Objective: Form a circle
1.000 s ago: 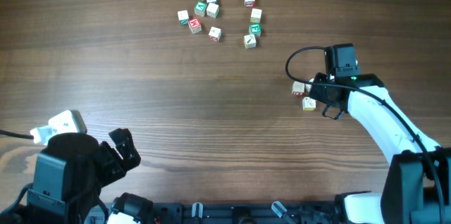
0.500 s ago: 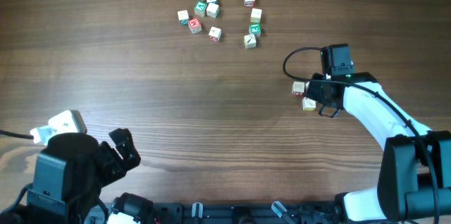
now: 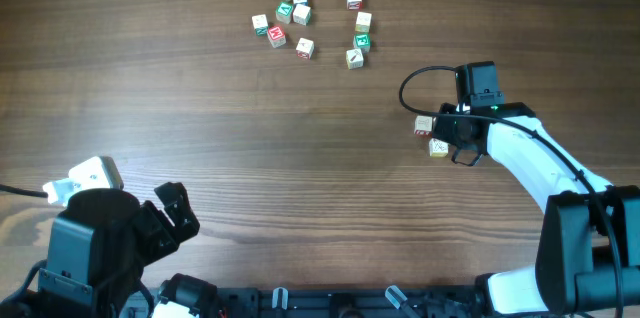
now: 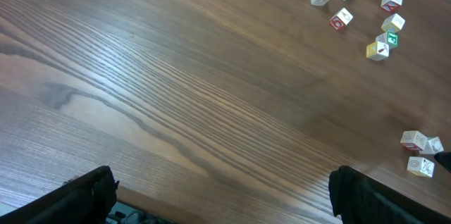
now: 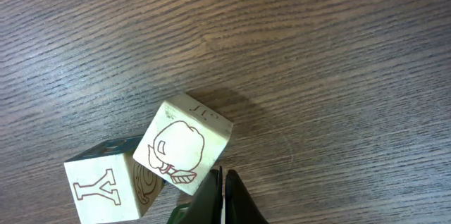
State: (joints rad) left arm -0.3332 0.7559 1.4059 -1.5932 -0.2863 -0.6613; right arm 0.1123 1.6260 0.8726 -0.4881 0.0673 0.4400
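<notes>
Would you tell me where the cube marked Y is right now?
In the right wrist view the Y cube sits lower left, touching the cube with a drawing, left of the shut right gripper.

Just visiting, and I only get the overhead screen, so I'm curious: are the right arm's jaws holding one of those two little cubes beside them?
Observer: No. The right wrist view shows the right gripper with jaws shut on nothing, tips at the edge of a picture cube.
Visitor: And its neighbour?
Observer: The Y cube beside it shows a printed letter Y.
Visitor: The left arm?
Observer: The left gripper has jaws wide apart, empty.
</notes>
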